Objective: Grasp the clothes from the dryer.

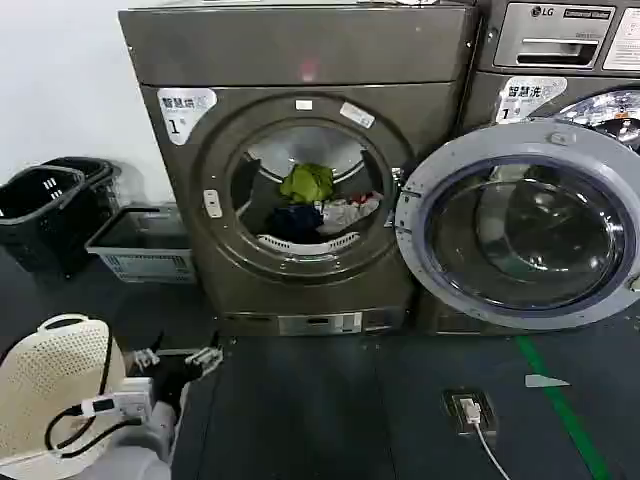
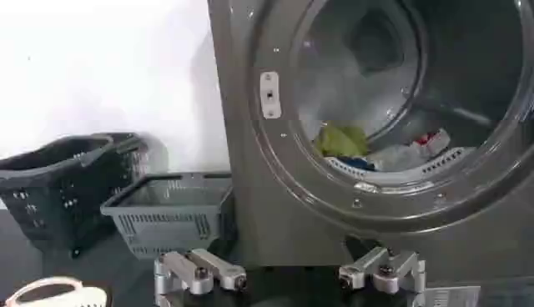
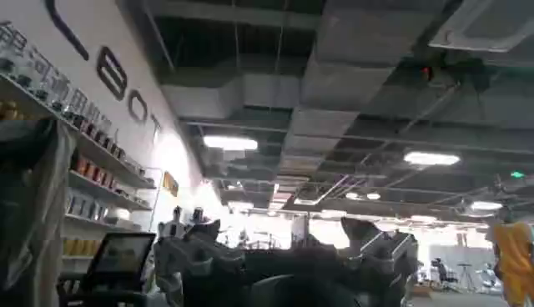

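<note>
Low at the near left of the head view, the left hand point(image 1: 176, 358) is seen with its fingers apart and nothing between them, held above the dark floor point(image 1: 330, 410) and well short of the dryer point(image 1: 300, 70). In the left wrist view the same hand point(image 2: 289, 274) is seen from behind, its two finger pairs spread wide and aimed toward the porthole.

The right hand point(image 3: 284, 250) is pointed up toward a ceiling with lights; its fingers appear spread and nothing is held, and it is judged to be parked.

The clothes point(image 1: 315, 205) are heaped on the drum floor just inside the open porthole: a yellow-green piece on top, a dark one at lower left, a white one with red marks at right. The glass door point(image 1: 525, 225) is swung fully open to the right.

The garments are judged light, soft and limp, likely to drape and trail when lifted. A bunched fold at the crest of the yellow-green piece is judged the best hold, since a flat edge could slip free.

By the head view the whole machine, its "1" sticker point(image 1: 186, 105) and the door are given. By the left wrist view a closer, lower look at the heap point(image 2: 380, 150) over the porthole lip is given, with a grey basket point(image 2: 171, 213) and a black one point(image 2: 58, 179) beside the machine.
</note>
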Available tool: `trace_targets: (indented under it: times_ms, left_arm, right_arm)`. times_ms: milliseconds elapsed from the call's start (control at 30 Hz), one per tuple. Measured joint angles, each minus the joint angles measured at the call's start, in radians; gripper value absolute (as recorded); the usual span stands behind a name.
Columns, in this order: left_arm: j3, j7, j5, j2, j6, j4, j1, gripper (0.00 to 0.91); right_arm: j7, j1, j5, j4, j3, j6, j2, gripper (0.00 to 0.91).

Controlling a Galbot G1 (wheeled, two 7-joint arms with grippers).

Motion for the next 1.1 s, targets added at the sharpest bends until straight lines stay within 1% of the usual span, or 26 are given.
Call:
trace_targets:
  times_ms: [233, 467, 1100]
  left_arm:
    - [0.000, 0.000, -0.001, -0.004, 0.000, -0.004, 0.008, 0.907]
    - [0.000, 0.000, -0.003, -0.004, 0.000, -0.009, 0.014, 0.907]
    - [0.010, 0.003, -0.004, -0.005, 0.000, -0.010, 0.010, 0.907]
  right_arm:
    - [-0.004, 0.003, 0.016, -0.002, -0.015, 0.039, 0.005, 0.907]
    - [-0.001, 0.004, 0.025, -0.009, -0.021, 0.061, 0.008, 0.907]
    - [0.015, 0.005, 0.036, -0.011, -0.023, 0.080, 0.010, 0.907]
